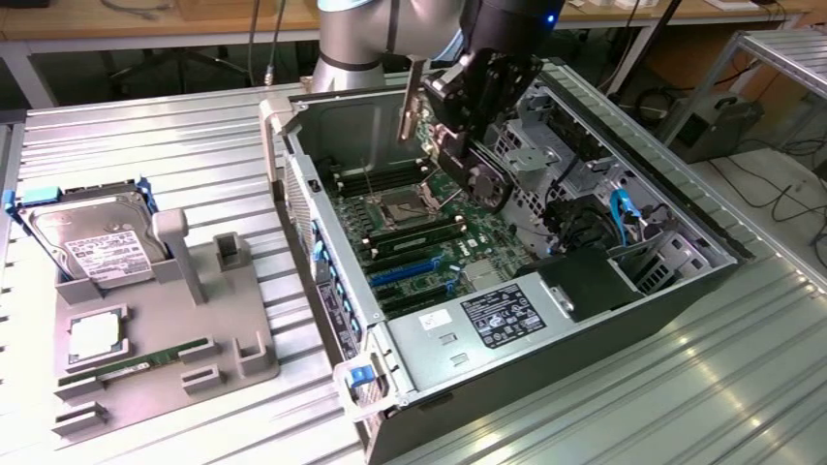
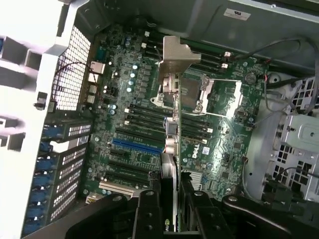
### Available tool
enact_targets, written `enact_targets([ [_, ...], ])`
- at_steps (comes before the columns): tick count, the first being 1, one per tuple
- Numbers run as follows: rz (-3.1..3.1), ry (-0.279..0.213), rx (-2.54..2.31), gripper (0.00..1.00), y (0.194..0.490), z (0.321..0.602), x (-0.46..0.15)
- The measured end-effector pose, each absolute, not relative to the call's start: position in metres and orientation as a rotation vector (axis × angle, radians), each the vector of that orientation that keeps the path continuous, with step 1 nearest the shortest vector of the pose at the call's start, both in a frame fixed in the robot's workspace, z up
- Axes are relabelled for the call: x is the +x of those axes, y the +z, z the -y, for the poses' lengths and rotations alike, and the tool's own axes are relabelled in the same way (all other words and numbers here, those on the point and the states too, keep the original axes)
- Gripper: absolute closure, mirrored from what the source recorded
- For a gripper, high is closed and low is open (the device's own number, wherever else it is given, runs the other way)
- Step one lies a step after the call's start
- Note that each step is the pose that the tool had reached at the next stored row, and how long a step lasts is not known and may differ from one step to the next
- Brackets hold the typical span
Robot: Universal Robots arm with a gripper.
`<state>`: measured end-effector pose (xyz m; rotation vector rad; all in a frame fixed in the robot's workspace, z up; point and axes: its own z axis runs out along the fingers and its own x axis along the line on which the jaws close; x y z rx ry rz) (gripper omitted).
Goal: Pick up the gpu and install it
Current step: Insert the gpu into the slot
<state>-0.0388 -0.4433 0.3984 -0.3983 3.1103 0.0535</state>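
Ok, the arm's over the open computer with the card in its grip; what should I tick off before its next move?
1. Gripper jaws shut on the gpu: ok.
2. Gpu over the open computer case, above the motherboard: ok.
3. Gpu seated in a slot: not ok, it is held above the board.
4. Blue expansion slot unoccupied: ok.
5. Silver bracket lined up with a rear opening: cannot tell.
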Motion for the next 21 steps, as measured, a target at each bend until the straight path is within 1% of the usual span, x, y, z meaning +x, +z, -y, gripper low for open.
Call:
enact_targets([
  [21,-2.947,0.053,-1.022,0.74,0.3907,0.4433,-0.0388],
])
